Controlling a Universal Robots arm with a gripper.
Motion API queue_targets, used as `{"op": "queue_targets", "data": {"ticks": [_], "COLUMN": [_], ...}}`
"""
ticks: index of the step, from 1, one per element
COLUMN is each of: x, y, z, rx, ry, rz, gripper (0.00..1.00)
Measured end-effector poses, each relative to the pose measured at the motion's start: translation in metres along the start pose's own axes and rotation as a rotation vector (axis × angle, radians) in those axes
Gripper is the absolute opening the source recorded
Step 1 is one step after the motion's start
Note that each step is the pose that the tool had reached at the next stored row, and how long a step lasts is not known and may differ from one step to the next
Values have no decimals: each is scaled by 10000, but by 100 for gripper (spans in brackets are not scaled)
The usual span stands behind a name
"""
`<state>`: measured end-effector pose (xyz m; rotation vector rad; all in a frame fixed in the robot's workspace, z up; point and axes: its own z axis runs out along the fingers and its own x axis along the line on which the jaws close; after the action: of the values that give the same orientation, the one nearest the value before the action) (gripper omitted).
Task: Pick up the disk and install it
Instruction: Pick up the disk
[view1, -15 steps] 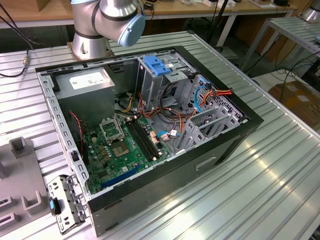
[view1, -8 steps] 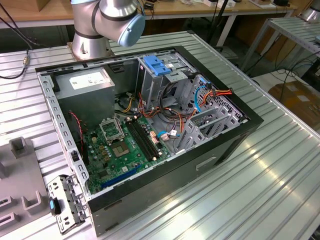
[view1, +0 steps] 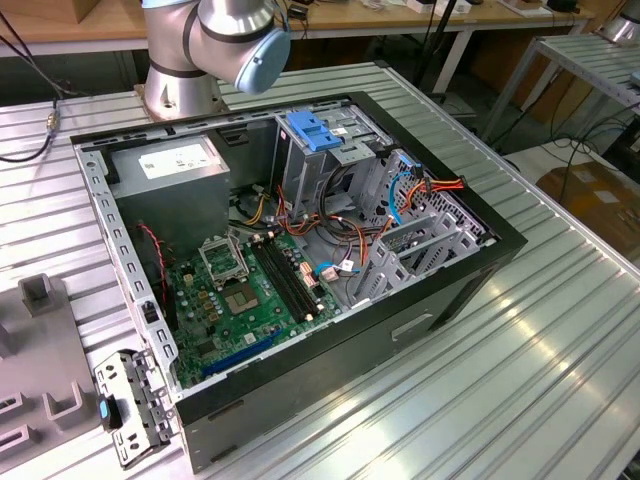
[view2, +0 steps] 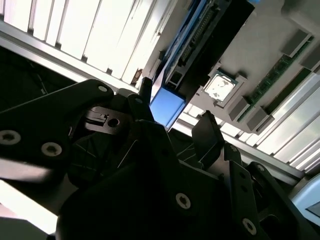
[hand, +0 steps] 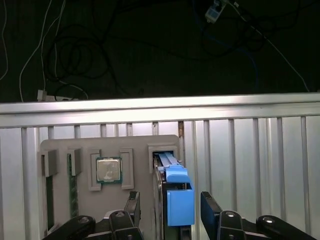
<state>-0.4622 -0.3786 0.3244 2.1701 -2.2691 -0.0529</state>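
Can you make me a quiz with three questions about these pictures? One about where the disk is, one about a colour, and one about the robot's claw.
1. Where is the disk?
A. inside the computer
B. on edge in a slot of the grey tray
C. up in the air, in the gripper

2. What colour is the disk's rail?
A. red
B. yellow
C. blue

3. How is the gripper?
A. open, a finger on each side of the disk
B. shut tight on the disk
C. shut with nothing in it

Answers:
1 B: in the first wrist view the disk stands in the tray's slot.
2 C: the rail is blue in both wrist views.
3 A: gaps show between the fingers and the disk.
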Motion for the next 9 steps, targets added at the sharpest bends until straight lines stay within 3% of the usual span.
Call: {"op": "queue_targets", "data": {"ticks": [9], "x": [0], "y": [0], "z": [27], "rx": [4], "ry": [-8], "rz": [0], "gripper": [60]}}
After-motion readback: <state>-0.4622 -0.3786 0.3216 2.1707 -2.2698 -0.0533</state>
